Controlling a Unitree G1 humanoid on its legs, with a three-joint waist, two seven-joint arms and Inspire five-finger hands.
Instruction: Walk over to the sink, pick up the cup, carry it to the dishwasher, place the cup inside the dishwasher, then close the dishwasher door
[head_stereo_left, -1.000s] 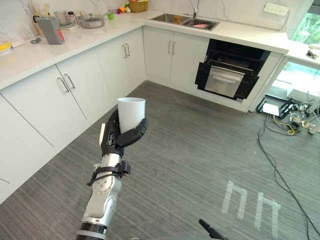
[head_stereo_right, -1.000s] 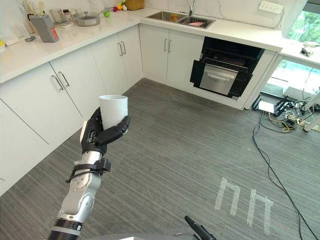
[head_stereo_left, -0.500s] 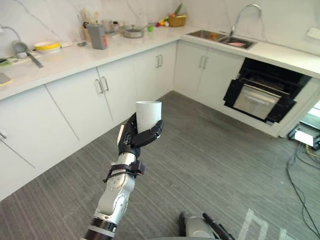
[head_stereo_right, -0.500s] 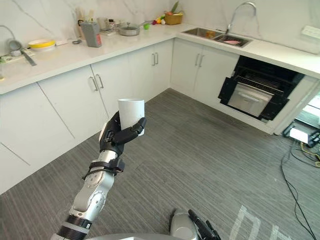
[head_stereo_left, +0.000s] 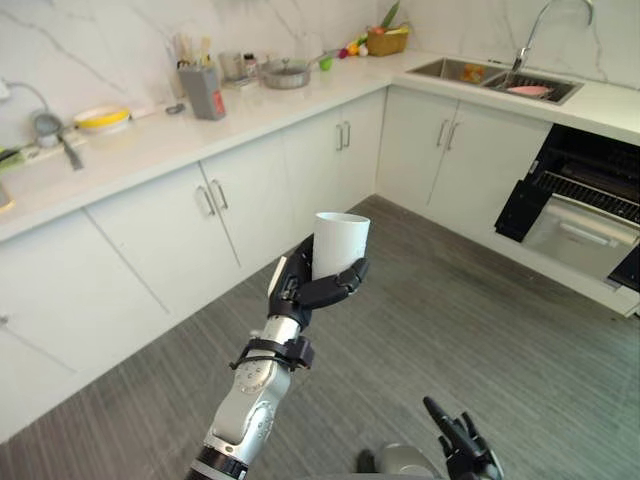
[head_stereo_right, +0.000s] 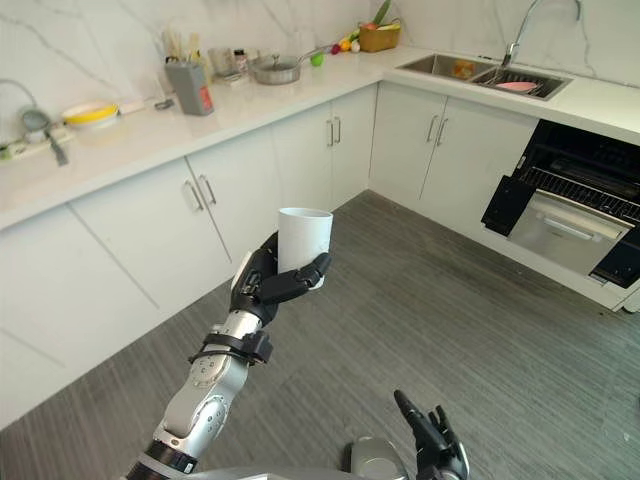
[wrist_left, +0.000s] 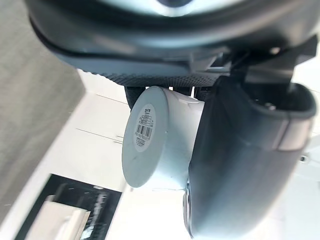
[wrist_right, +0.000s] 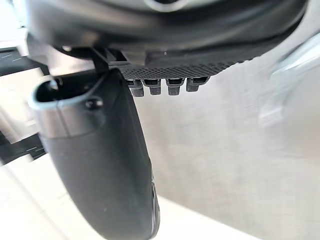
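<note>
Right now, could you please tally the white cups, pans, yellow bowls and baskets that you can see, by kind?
White cup, held by the left hand: 1
Pan: 1
Yellow bowl: 1
Basket: 1
Total: 4

Kitchen in a home: white cabinets (head_stereo_left: 250, 200) under a pale stone bench (head_stereo_left: 150, 140), steel sink (head_stereo_left: 480, 72) with tap (head_stereo_left: 530, 40), open dishwasher (head_stereo_left: 590, 215), pan (head_stereo_left: 285, 73), fruit basket (head_stereo_left: 385, 40).
</note>
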